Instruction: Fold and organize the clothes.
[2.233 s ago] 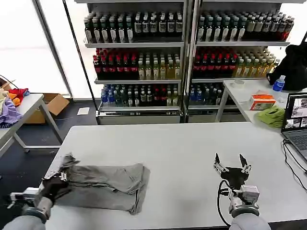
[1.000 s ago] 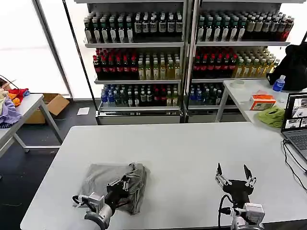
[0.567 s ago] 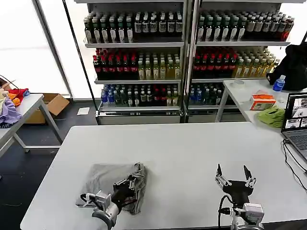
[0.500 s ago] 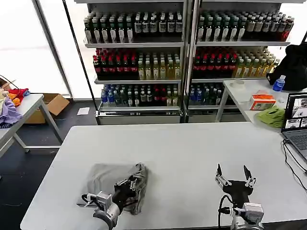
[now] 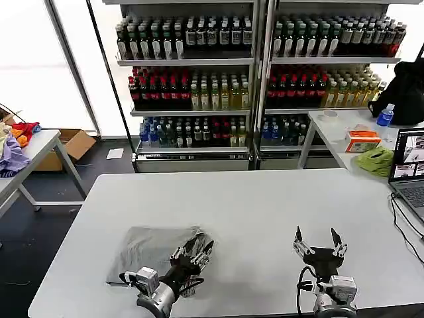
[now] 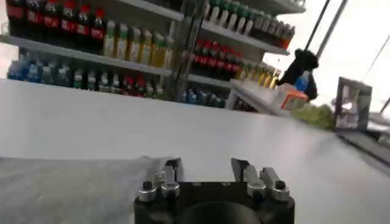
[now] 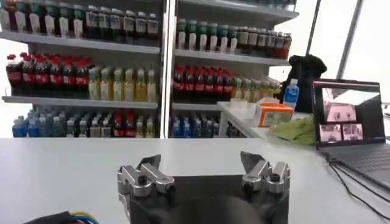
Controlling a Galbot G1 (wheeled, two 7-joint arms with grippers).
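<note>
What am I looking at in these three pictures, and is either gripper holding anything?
This is a two-armed robot at a white table. The wide picture comes from its head camera; the other two come from cameras on its wrists, each looking past its own fingers. A folded light grey cotton shirt lies near the table's front left. The left gripper sits open at the shirt's right edge, gripping nothing. The right gripper waits open over bare table. Behind stand shelves of drink bottles.

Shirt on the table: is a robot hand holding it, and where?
No. The left gripper is open at the shirt's right edge; the right gripper is open too.
</note>
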